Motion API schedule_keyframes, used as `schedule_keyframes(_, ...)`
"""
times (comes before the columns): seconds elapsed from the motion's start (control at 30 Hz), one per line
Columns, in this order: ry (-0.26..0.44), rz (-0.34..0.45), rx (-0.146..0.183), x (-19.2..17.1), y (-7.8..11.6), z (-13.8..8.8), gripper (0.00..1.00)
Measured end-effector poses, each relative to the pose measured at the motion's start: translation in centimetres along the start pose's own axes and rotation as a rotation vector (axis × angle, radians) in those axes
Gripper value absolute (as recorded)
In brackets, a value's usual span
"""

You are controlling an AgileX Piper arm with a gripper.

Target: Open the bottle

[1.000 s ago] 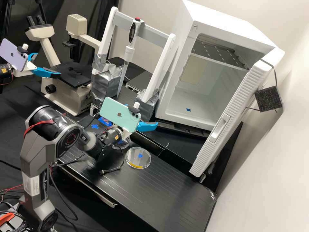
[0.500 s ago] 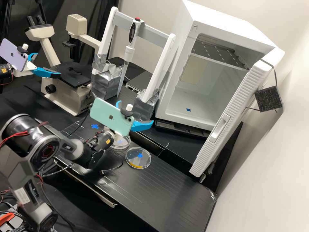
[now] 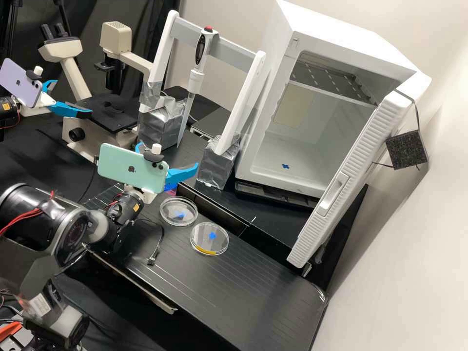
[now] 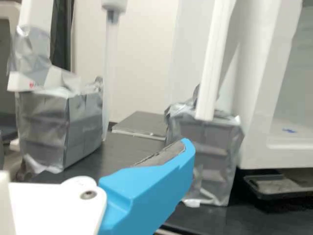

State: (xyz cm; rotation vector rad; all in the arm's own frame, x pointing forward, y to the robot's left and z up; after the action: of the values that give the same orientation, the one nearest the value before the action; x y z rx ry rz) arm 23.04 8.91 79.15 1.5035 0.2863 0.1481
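Observation:
In the high view my gripper hangs in front of the taped stand, above the bench behind the two dishes, its blue fingers spread apart around nothing that I can see. The green phone mounted on it covers part of the space between them. In the wrist view the gripper has one blue finger angled in front of the foil-wrapped stand feet. I cannot make out a bottle. A small blue and pink thing lies partly behind the phone in the high view; what it is I cannot tell.
Two clear round dishes lie on the black bench. Behind them stand the pipette stand with an upright pipette, and an open white incubator. A microscope is at the left.
My gripper has moved left across the high view, its fingers staying spread, and the arm's upper part has swung left and lower. The left dish, partly covered before, has come into full sight.

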Motion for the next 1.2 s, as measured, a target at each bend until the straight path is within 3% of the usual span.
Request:
schedule_keyframes(0.4, -0.056, -0.05, -0.016, 0.7, -1.7, 0.9, 1.0)
schedule_keyframes(0.43, -0.056, -0.05, -0.016, 0.8, -1.7, 0.9, 0.0)
schedule_keyframes(1.2, -0.071, -0.072, -0.014, 1.3, -2.3, 1.2, 0.0)
